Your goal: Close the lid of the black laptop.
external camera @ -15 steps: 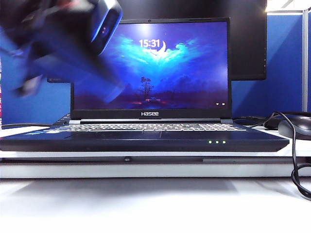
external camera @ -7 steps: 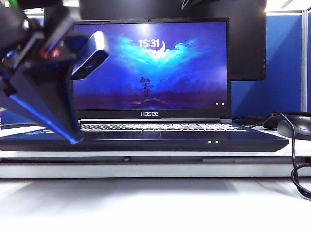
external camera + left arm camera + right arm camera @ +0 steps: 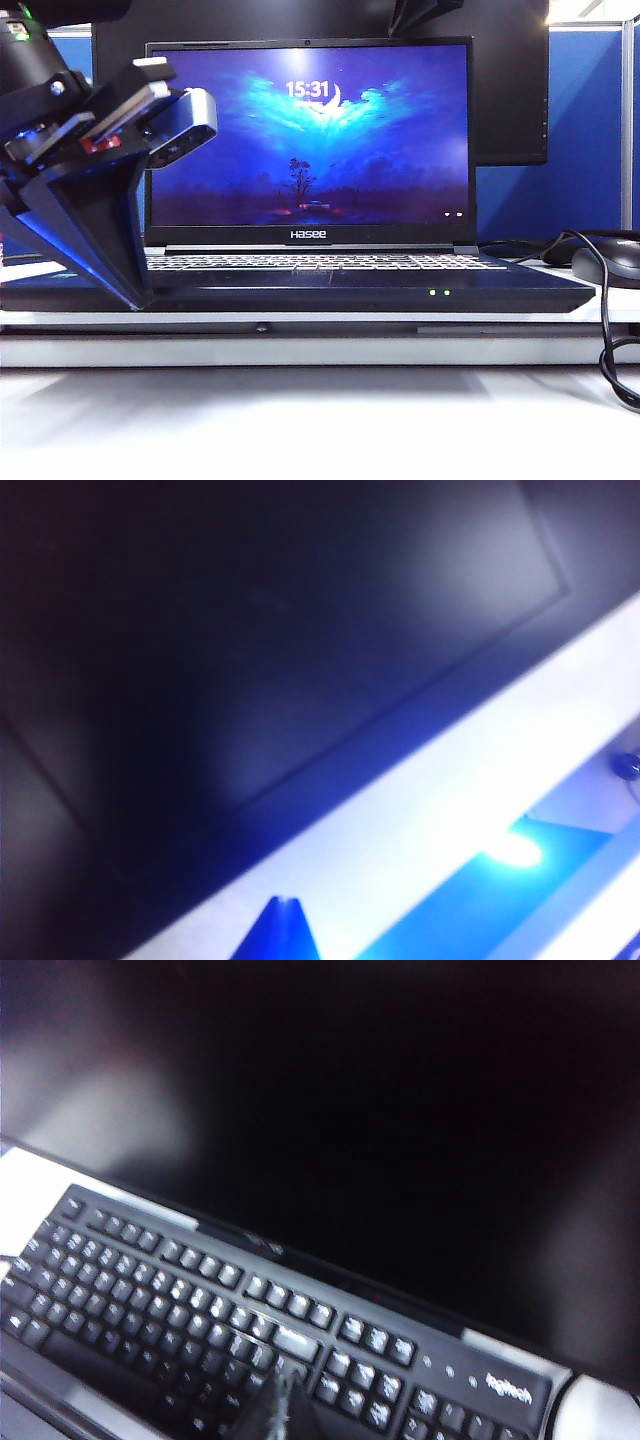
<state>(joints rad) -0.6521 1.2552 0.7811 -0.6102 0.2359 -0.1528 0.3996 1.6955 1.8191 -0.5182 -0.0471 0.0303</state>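
The black laptop (image 3: 330,292) stands open on the white desk, facing the exterior camera. Its lid (image 3: 310,140) is upright, with a lit blue night wallpaper and "Hasee" on the bezel. My left gripper (image 3: 135,298) hangs close to the camera in front of the laptop's left front corner, fingers together and pointing down; whether it touches the laptop I cannot tell. In its wrist view the shut tips (image 3: 285,908) sit over a blurred white band beside a dark matte surface. My right gripper (image 3: 283,1390) is shut and empty, behind the lid above a desktop keyboard.
A larger black monitor (image 3: 510,90) stands behind the laptop, and also fills the right wrist view as a dark panel (image 3: 400,1110). A black Logitech keyboard (image 3: 200,1300) lies below it. A mouse (image 3: 612,258) and black cable (image 3: 605,330) lie on the right. Blue partitions close the back.
The left arm has swung down from the upper left to the laptop's left front corner and slowed. A dark arm part has appeared at the top edge. The lid has not moved.
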